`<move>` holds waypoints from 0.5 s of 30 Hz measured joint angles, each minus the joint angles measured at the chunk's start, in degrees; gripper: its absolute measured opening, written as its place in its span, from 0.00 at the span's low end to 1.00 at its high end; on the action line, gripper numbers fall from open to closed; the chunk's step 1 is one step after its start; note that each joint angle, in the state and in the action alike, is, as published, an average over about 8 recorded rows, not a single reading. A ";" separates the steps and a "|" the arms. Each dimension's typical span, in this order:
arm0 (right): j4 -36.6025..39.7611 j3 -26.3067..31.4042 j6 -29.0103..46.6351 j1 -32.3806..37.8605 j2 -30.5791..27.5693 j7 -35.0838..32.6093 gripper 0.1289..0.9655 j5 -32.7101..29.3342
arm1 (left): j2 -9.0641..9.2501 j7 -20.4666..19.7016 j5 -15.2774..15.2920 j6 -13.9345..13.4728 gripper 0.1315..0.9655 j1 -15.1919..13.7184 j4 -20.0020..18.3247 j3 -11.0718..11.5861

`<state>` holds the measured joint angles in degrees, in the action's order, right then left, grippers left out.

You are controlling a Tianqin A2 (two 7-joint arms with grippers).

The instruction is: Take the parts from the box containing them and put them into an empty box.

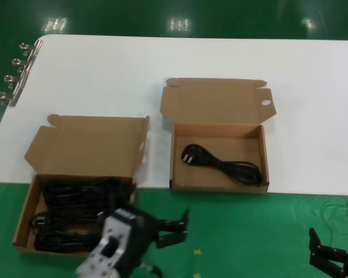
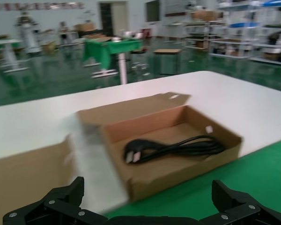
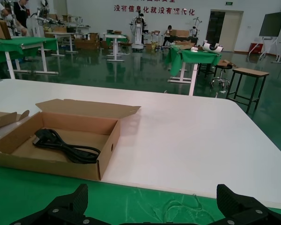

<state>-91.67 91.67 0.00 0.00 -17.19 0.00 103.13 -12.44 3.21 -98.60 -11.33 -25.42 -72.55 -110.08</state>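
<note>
Left hand: I had it low at about 6 o'clock in the head view, just off the near right corner of the full box, fingers spread wide and holding nothing.
Right hand: parked at about 5 o'clock, well apart from both boxes, fingers also spread and empty.
Source box: at 7 o'clock, lid flap up; the remaining cords lay in it as a dark tangle.
Receiving box: near the centre, flush with the near edge of the white surface; one cord already lay inside.
Step, as I judged it: between transfers, the left hand free for another pick.
Next move: I would need to bring the open left hand over the tangle at 7 o'clock and single out one bundle.
Count: two boxes, two hands, one cord delivered; I could not count the tangle, though it looked like several.
</note>
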 joint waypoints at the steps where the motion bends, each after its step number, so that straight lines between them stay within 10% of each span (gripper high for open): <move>1: 0.00 0.00 0.00 0.00 0.00 0.00 1.00 0.00 | -0.22 -0.15 -0.22 0.54 1.00 1.16 -0.91 0.87; 15: 0.00 0.00 0.00 0.00 0.00 0.00 1.00 0.00 | -3.30 -2.23 -3.14 7.86 1.00 17.67 -13.29 12.78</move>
<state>-91.67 91.67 0.00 0.00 -17.19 0.00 103.13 -15.74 0.98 -101.74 -3.47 -7.74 -85.83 -97.30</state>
